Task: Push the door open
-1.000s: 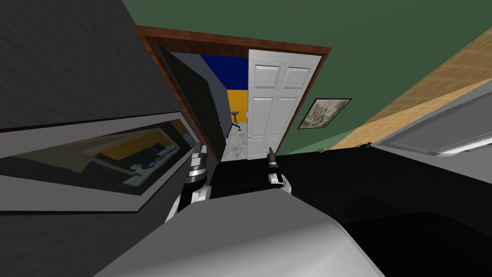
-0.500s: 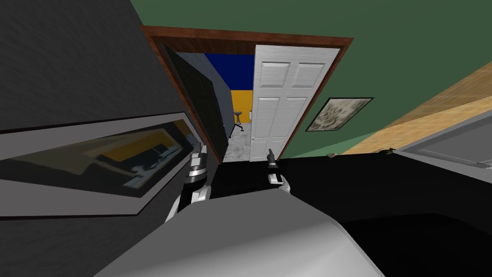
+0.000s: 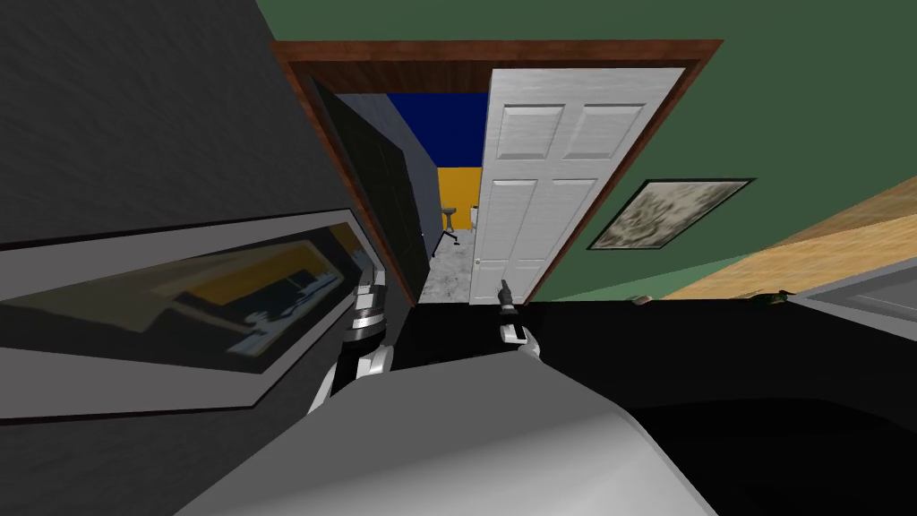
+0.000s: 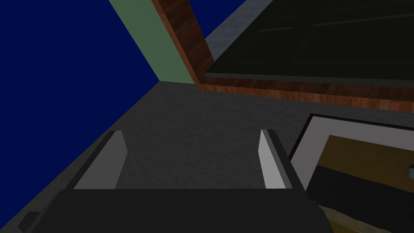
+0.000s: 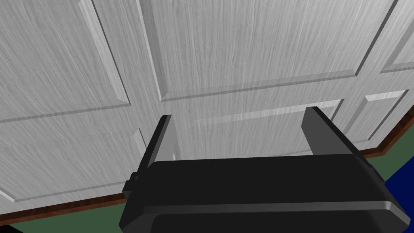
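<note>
Dark grey wall [image 4: 182,121]: lay straight ahead of the left jaws.
Door [image 5: 242,48]: white, panelled, stood ajar in a brown wooden frame [image 3: 501,55]. Its middle panels were ahead of the right jaws, still out of reach.
Large framed picture [image 3: 179,305]: hung on the dark grey wall, beside the left jaws.
Small picture [image 3: 667,213]: on the green wall [image 3: 788,107], off to the right of the right jaws.
Stool [image 3: 447,224]: seen past the door's free edge, far ahead of both jaws.
Right gripper [image 5: 238,115]: jaws wide, held nothing.
Left gripper [image 4: 192,133]: jaws wide, held nothing.
</note>
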Robot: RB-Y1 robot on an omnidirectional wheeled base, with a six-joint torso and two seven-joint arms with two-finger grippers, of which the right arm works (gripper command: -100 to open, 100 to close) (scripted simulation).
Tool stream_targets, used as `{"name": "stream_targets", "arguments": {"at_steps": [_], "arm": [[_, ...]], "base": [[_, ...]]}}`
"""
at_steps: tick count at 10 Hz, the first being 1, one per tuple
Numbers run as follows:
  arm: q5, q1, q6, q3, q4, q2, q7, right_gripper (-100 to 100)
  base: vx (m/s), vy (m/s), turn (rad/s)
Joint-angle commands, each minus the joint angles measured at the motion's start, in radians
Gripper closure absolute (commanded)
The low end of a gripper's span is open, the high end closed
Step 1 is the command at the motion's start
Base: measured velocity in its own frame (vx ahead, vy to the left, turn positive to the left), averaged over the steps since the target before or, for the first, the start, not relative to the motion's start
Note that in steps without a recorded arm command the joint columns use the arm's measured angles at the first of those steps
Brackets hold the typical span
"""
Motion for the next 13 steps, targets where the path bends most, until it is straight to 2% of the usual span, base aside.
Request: {"name": "stream_targets", "arguments": {"at_steps": [1, 3, 4, 8, 9, 13], "arm": [[-0.003, -0.014, -0.011, -0.007, 0.043, -0.002, -0.003, -100], [-0.007, -0.033, -0.021, -0.015, 0.096, -0.004, -0.007, -100], [-0.010, -0.051, -0.032, -0.023, 0.144, -0.006, -0.010, -100], [-0.016, -0.085, -0.051, -0.037, 0.240, -0.009, -0.016, -100], [-0.019, -0.101, -0.060, -0.044, 0.283, -0.010, -0.019, -100], [-0.024, -0.128, -0.075, -0.055, 0.356, -0.012, -0.024, -100]], "base": [[0.105, 0.002, 0.099], [0.113, -0.008, 0.094], [0.145, -0.004, 0.159], [0.121, -0.001, 0.089], [0.127, -0.017, 0.118], [0.099, -0.009, 0.079]]}}
